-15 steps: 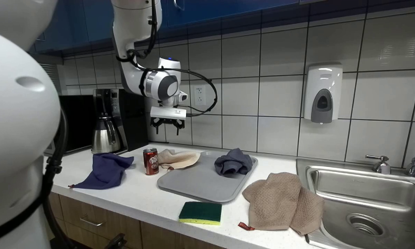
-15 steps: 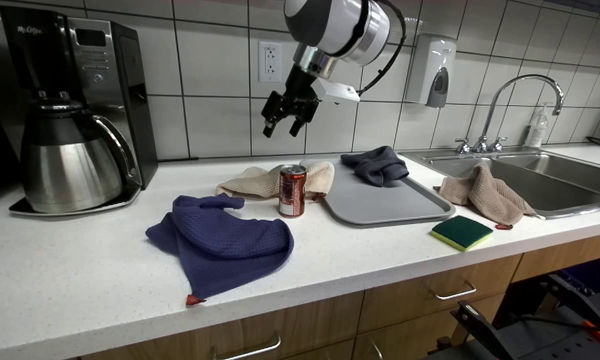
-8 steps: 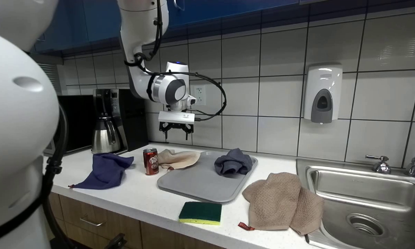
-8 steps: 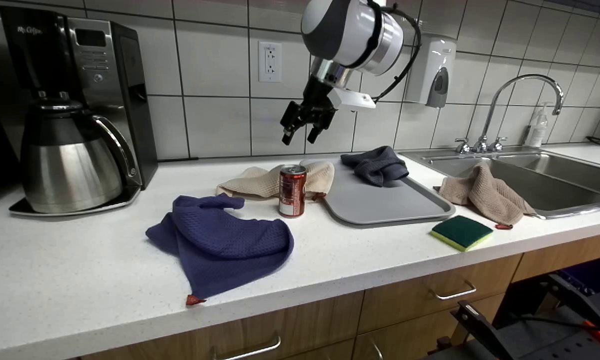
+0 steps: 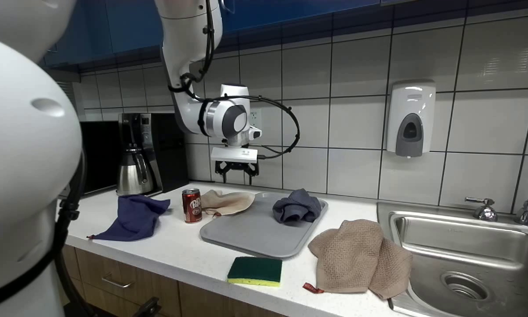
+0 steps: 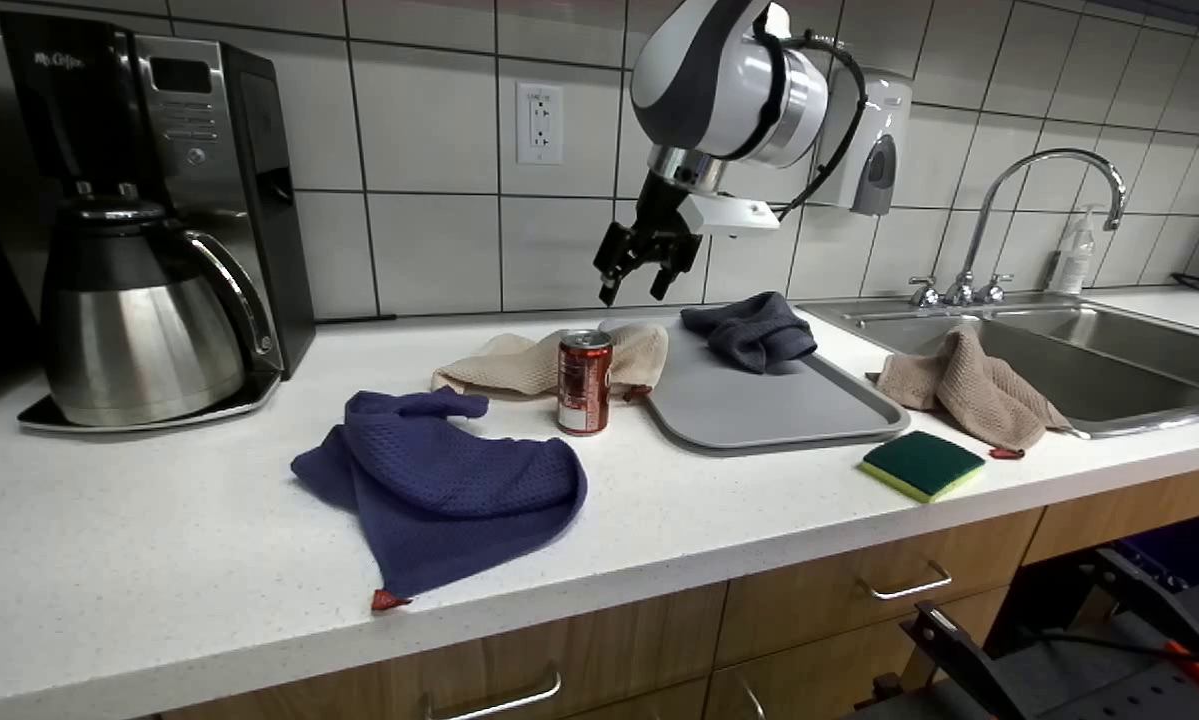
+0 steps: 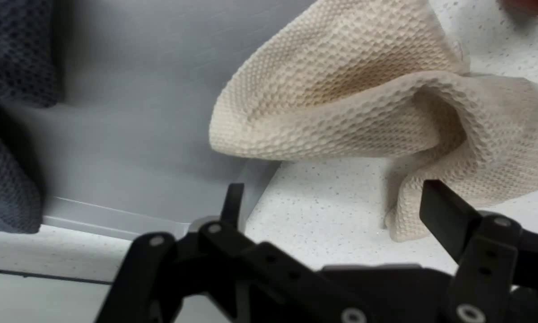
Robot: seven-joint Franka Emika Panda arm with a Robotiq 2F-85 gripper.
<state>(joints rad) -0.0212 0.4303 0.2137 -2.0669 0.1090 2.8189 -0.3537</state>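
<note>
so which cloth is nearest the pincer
The cream cloth, overlapping the tray; the navy cloth, dark grey cloth and brown cloth lie farther from the pincer.

Both exterior views face the same tiled wall (image 5: 356, 119); the closer wrist view looks down past the jaws.

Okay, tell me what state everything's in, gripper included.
Gripper: open, empty
Tray: flat, rim up
Slate cloth: bunched on the tray
Cream cloth: rumpled, partly over the tray
Soda can: upright; can't tell whether opened
Navy cloth: rumpled
Sponge: flat, green side up
Tan cloth: rumpled, over the edge of the sink
Carafe: seated in the coffee maker
Drawers: shut
Faucet: no water visible
Outlet: unused
</note>
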